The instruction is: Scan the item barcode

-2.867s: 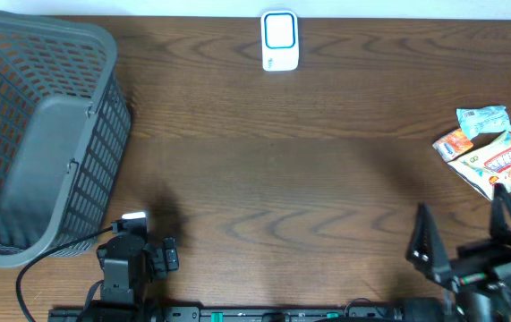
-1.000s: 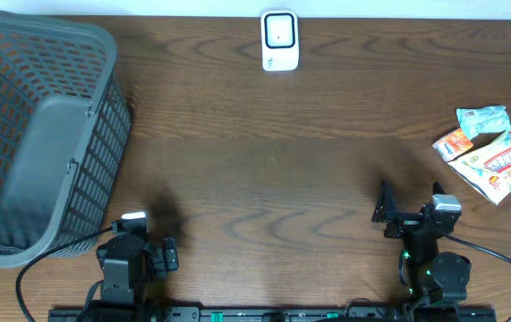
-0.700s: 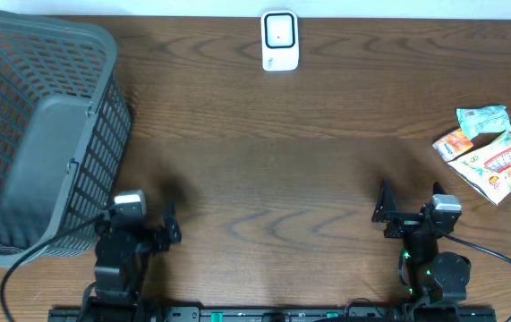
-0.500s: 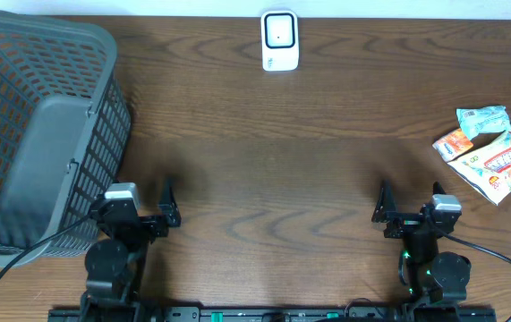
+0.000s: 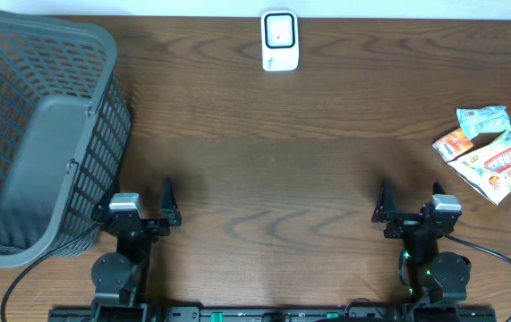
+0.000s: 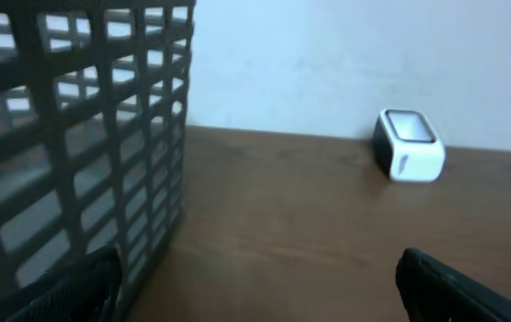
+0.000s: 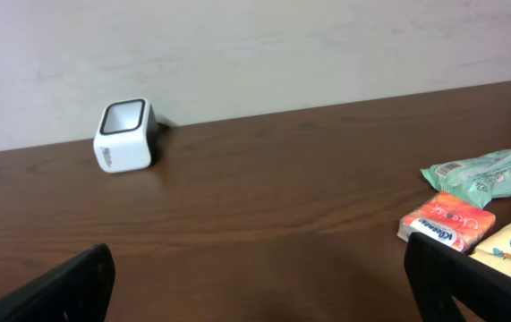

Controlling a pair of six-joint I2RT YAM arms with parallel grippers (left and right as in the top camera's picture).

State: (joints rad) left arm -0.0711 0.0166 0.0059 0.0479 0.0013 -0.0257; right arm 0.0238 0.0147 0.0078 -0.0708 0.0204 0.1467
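Both pairs of jaws stand wide open and empty at the bottom of the overhead frame, the left arm (image 5: 114,268) lower left beside the grey basket (image 5: 103,125), the right arm (image 5: 434,268) lower right. The snack packets (image 5: 492,154) lie clustered at the right edge of the worktop (image 5: 282,161), well apart from the white scanner (image 5: 280,40) at top centre.

A wooden table (image 5: 282,152) bears a basket (image 5: 105,134), a scanner (image 5: 279,40) and snack packets (image 5: 492,154).

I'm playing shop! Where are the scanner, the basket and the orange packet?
scanner (image 5: 280,40): overhead view, top face.
basket (image 5: 45,161): overhead view, bare floor.
orange packet (image 7: 441,221): right wrist view, top side.
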